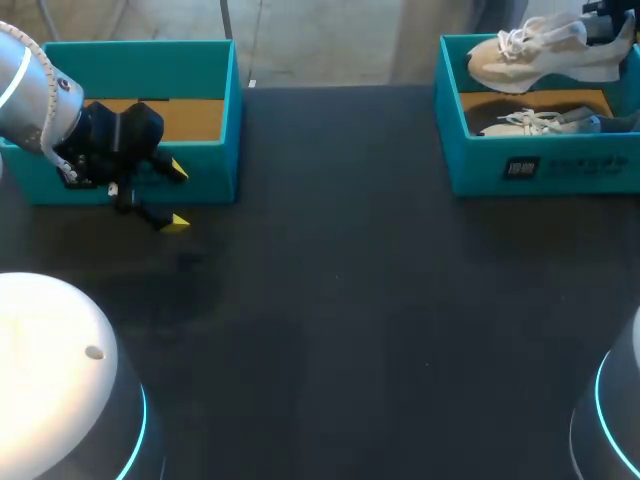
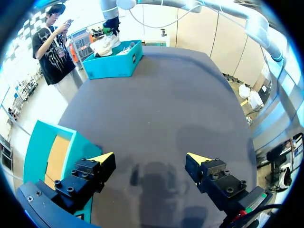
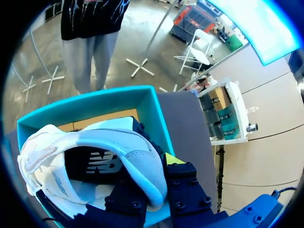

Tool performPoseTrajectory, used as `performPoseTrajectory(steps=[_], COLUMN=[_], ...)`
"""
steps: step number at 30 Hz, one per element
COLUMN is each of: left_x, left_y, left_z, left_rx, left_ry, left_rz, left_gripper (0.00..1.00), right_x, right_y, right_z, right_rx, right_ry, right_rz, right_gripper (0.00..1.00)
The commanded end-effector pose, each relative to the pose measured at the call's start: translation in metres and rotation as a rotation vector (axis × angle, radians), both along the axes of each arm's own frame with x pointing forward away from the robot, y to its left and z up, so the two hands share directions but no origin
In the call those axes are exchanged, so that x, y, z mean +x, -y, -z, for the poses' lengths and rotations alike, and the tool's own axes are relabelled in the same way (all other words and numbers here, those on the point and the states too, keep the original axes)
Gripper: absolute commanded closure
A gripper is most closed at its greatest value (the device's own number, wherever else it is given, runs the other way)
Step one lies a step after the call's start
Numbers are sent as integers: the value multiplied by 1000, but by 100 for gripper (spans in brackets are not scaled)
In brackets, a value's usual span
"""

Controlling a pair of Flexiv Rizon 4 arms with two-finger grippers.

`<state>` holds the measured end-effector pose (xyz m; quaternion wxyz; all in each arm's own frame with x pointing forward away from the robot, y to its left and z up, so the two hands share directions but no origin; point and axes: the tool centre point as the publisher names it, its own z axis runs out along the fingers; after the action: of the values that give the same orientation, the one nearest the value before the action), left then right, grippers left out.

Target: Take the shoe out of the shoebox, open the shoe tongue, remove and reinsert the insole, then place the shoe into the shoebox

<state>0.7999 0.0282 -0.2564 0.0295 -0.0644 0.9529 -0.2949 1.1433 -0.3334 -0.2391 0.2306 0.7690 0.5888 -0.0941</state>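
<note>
On a dark desk, the left jaws hang wide open and empty just in front of the teal left box. The right jaws clamp a pale shoe above the teal right box, where a second shoe lies.

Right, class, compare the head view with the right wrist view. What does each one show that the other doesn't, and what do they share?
Only the head view shows the left gripper, open, in front of the other teal box, and a second shoe lying in the shoebox.
Only the right wrist view shows the right gripper shut on the heel collar of the lifted shoe, and that shoe's dark inside.
Both show the lifted shoe above the teal shoebox, and the dark table.
</note>
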Motion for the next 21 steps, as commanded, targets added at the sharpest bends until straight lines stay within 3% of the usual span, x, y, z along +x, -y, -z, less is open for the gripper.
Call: performPoseTrajectory(steps=[1, 21], left_x=[0, 0], left_y=[0, 0], left_z=[0, 0], left_rx=[2, 2], left_ry=[0, 0], left_rz=[0, 0], left_gripper=[0, 0], right_x=[10, 24], right_y=[-1, 4], right_z=[11, 48], right_rx=[-8, -11], right_ry=[1, 29], right_rz=[-6, -3], right_gripper=[100, 100])
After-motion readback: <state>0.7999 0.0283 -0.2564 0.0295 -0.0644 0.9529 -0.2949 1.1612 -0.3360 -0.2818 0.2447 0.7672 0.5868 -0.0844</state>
